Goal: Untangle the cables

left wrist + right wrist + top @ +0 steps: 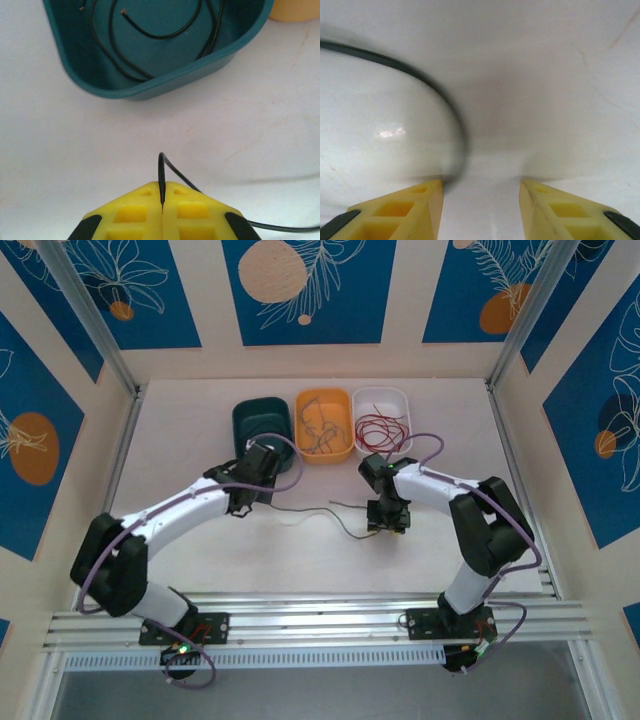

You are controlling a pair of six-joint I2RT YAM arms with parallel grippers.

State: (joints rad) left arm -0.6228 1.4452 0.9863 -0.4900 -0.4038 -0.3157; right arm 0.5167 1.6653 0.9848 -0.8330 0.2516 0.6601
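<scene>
Plainly the black cable [305,511], lying loose on the table [300,570] between the two arms, is light, thin and limp. It should slip from a weak pinch and trail its whole length, so an end or a spot just beside a bend looks best to take. The left gripper [162,187] is clenched on it, a short loop rising from the seam. The right gripper [481,186] stands part spread, grasping nothing, the cable curving just beside one finger [415,205]. Beyond, more black cables [150,36] coil in the teal bin [165,87], grey ones [320,430] lie in the orange bin [323,393], and red ones [382,425] in the white bin [380,391].
</scene>
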